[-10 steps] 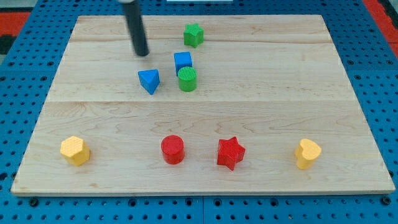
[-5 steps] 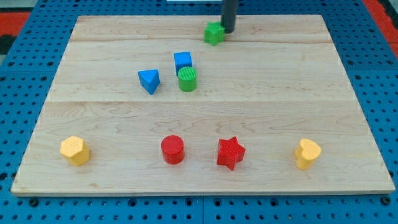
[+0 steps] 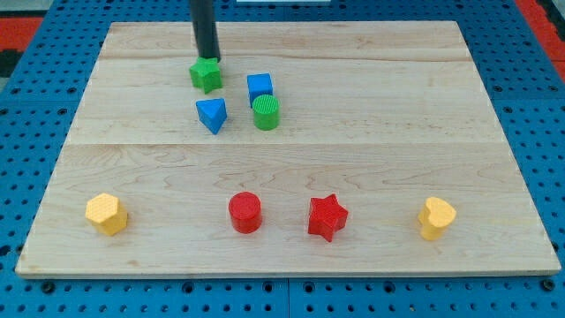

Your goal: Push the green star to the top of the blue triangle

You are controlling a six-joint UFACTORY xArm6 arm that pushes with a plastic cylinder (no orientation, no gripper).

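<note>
Green star [image 3: 206, 75] touching my tip [image 3: 208, 58], above blue triangle [image 3: 212, 115].

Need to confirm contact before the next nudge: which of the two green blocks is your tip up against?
The green star, just above the blue triangle; my tip is at its top edge. The green cylinder sits apart, right of the triangle.

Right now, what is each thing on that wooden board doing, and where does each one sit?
my tip: at the green star's top edge, apparently touching.
green star: just above the blue triangle, apart from it.
blue triangle: left of the green cylinder.
blue cube: against the green cylinder's top.
green cylinder: upright.
red cylinder: upright, bottom row.
red star: right of it.
yellow blocks: near the bottom corners.
</note>
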